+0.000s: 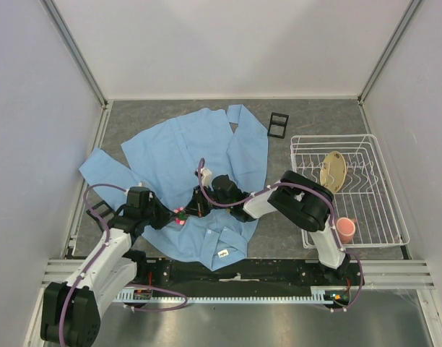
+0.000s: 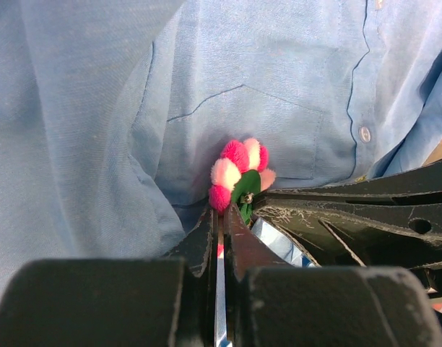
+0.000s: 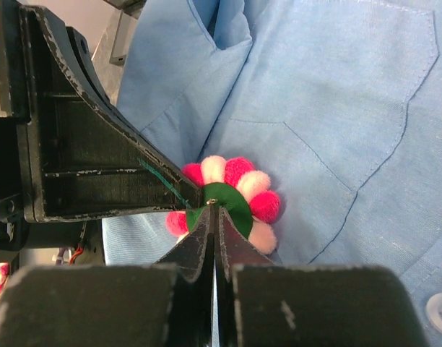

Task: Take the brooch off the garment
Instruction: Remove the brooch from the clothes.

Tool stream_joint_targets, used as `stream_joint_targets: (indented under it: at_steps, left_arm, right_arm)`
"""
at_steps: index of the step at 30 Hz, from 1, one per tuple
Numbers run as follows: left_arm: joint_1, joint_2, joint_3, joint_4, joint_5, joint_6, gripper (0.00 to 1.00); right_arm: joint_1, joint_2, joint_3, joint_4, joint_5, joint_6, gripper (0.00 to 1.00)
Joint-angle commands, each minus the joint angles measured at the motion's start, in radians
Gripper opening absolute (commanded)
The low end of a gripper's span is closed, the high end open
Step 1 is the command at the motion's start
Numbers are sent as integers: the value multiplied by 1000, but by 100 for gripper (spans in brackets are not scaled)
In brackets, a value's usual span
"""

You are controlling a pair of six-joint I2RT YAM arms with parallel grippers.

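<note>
Unpinning brooch (image 3: pixel 243 189) from shirt (image 3: pixel 336 87).
Right end effector (image 3: pixel 213 215) clamps the brooch's back; left end effector (image 2: pixel 221 219), closed beside it, should anchor cloth.

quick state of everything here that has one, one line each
garment, spread out, rumpled
brooch, at the chest pocket, green back showing
right gripper, shut on the brooch
left gripper, shut, tips at the brooch's edge
cup, upright in the dish rack
plate, on edge in the dish rack
</note>
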Motion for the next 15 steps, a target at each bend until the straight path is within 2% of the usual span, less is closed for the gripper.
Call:
stream_joint_targets:
  at_steps: [1, 7, 8, 9, 11, 15]
  left_arm:
    - [-4, -12, 30, -21, 40, 16, 2]
    - [-4, -7, 34, -22, 39, 18, 2]
    - [-4, -7, 34, -21, 34, 19, 2]
    - [-4, -9, 36, -22, 36, 22, 2]
    - [-4, -9, 34, -22, 37, 24, 2]
    - [-4, -11, 37, -21, 40, 31, 2]
  right_arm:
    - [8, 1, 13, 94, 48, 36, 0]
    - [9, -30, 0, 43, 29, -2, 1]
    - [9, -43, 16, -44, 34, -20, 5]
    - [9, -54, 26, -84, 34, -34, 16]
    - [6, -83, 38, -167, 35, -60, 25]
    - [-3, -97, 40, -209, 12, -40, 27]
